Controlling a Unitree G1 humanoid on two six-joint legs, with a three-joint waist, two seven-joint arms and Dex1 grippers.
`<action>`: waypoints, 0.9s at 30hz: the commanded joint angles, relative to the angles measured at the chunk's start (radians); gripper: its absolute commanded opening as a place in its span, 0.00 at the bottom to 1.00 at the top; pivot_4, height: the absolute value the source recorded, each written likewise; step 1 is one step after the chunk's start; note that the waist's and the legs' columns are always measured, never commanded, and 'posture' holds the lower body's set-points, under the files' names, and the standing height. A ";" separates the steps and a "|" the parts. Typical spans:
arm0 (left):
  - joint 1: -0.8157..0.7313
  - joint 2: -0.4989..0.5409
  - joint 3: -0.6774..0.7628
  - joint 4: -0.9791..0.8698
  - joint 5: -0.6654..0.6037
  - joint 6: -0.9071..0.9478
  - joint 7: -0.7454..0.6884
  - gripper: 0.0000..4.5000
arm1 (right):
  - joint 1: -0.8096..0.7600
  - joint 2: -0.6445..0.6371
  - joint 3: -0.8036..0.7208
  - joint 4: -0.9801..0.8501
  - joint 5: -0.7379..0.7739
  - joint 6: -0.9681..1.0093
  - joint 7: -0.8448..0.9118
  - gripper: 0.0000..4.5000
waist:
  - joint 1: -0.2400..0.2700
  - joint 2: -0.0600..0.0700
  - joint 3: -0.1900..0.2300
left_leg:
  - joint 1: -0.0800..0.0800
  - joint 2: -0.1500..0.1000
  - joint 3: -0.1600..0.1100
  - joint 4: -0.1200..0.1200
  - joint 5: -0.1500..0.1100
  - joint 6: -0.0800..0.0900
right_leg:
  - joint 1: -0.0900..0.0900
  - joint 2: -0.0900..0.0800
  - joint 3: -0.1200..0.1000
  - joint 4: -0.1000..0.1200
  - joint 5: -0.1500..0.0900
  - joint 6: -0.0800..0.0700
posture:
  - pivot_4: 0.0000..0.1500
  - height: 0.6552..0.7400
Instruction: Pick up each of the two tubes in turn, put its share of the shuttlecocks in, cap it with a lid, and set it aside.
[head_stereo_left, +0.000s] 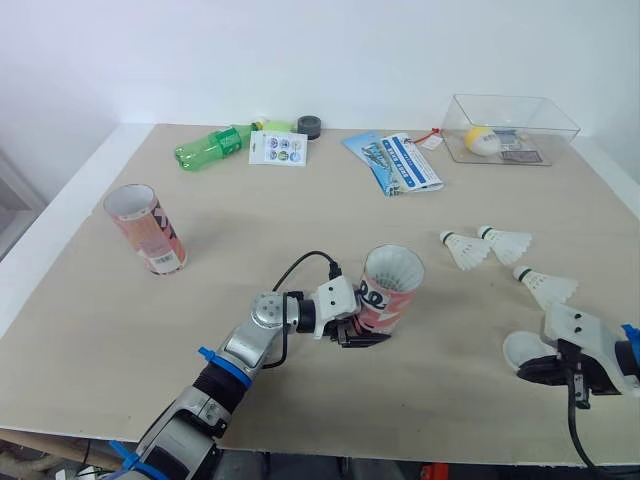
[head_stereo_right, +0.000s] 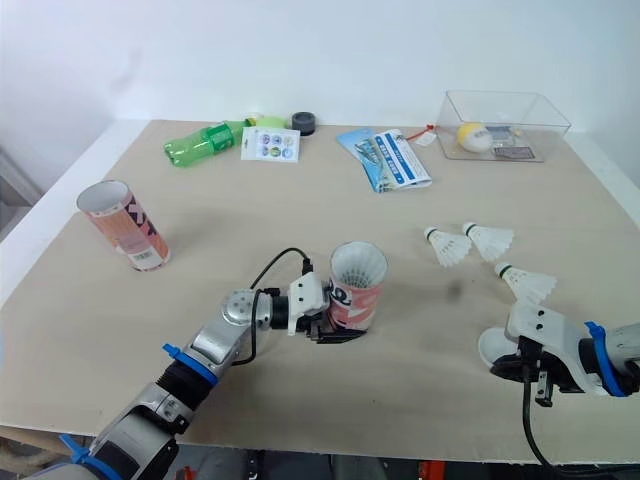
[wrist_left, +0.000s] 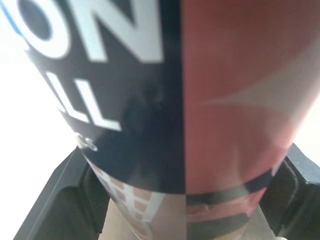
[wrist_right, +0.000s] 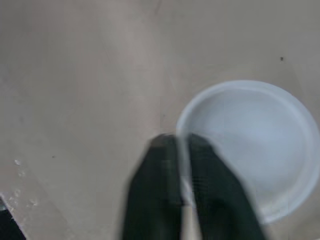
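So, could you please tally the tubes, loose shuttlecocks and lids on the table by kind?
Tubes: 2, the near tube and the far-left tube.
Loose shuttlecocks: 3.
Lids: 1, the white lid.
Total: 6.

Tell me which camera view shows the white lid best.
The right wrist view: the white lid appears nearly whole, its rim between the fingers of the right gripper. The eye views show part of it, beside that gripper; the left wrist view faces a tube.
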 joint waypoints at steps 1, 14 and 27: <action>0.014 0.018 -0.011 0.003 0.005 0.018 -0.025 0.79 | -0.012 0.008 0.022 0.010 -0.018 -0.001 -0.016 0.01 | 0.000 -0.002 0.000 | 0.000 0.000 0.000 0.000 0.000 0.000 | 0.001 0.000 0.000 0.000 0.000 0.000 | 1.00 1.00; -0.003 0.029 -0.025 0.051 0.047 -0.022 -0.015 0.79 | -0.088 0.002 -0.014 -0.095 0.049 0.021 0.001 0.01 | 0.000 -0.002 0.000 | 0.007 0.000 0.001 0.000 -0.001 -0.001 | 0.009 -0.001 0.000 -0.003 0.000 0.000 | 1.00 1.00; -0.012 0.026 -0.025 0.084 0.057 -0.027 -0.002 0.79 | -0.197 -0.062 -0.069 -0.128 0.065 -0.058 0.068 0.01 | 0.001 0.000 -0.002 | 0.007 0.000 0.001 -0.004 -0.001 -0.001 | 0.010 -0.002 -0.001 -0.009 0.001 0.001 | 1.00 1.00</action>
